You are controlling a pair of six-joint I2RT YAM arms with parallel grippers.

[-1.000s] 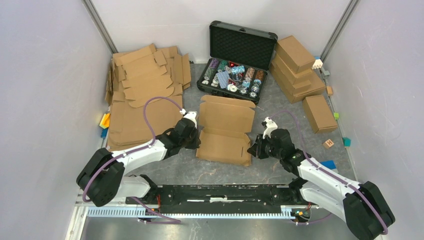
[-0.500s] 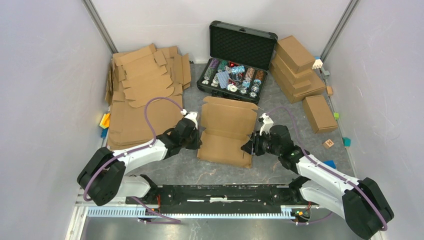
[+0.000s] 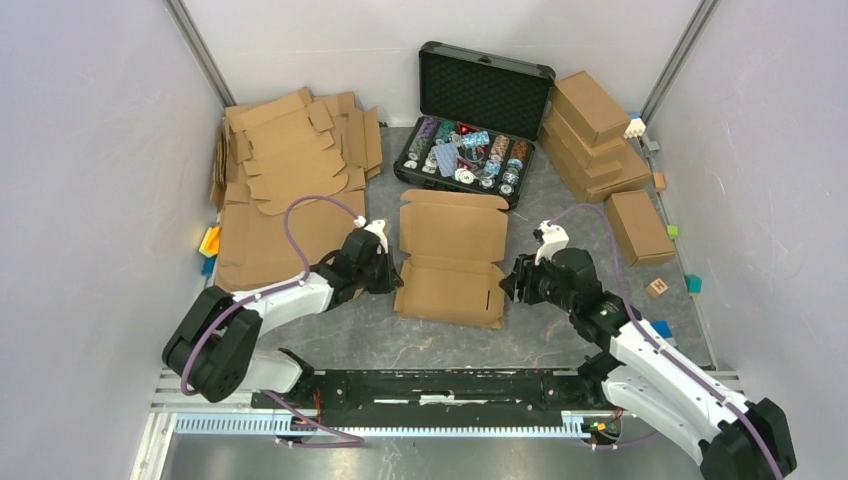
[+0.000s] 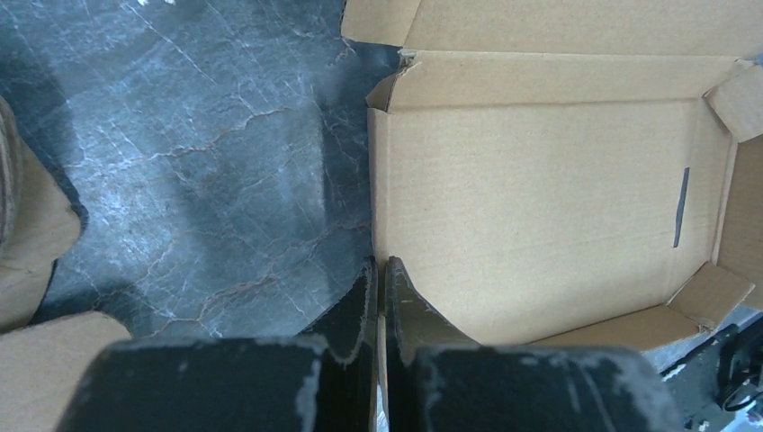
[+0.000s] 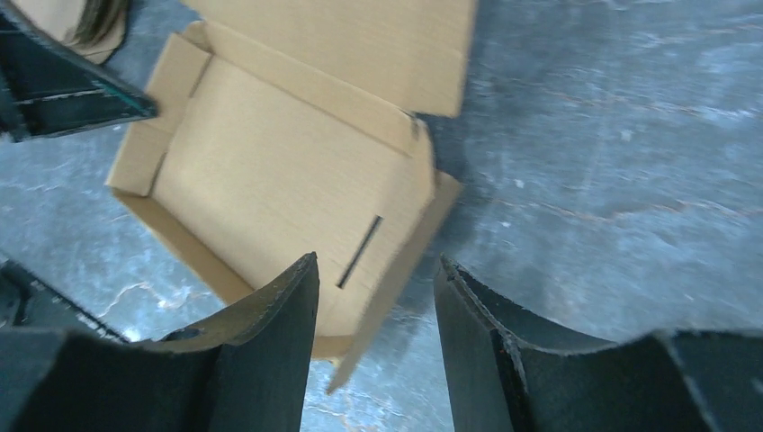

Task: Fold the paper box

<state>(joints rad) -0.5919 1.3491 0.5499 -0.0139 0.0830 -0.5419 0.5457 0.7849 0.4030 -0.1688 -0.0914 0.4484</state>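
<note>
Pinching the paper box [image 3: 450,280] by its left wall, the left gripper [image 4: 380,270] seems to steady it at the middle of the desk [image 3: 560,340] while the right gripper [image 5: 378,270] hangs spread over the splayed right flap, probably to raise it.

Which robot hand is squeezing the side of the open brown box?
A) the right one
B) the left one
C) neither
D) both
B: the left gripper is closed on the paper box at its side wall, while the right gripper is spread open.
</note>
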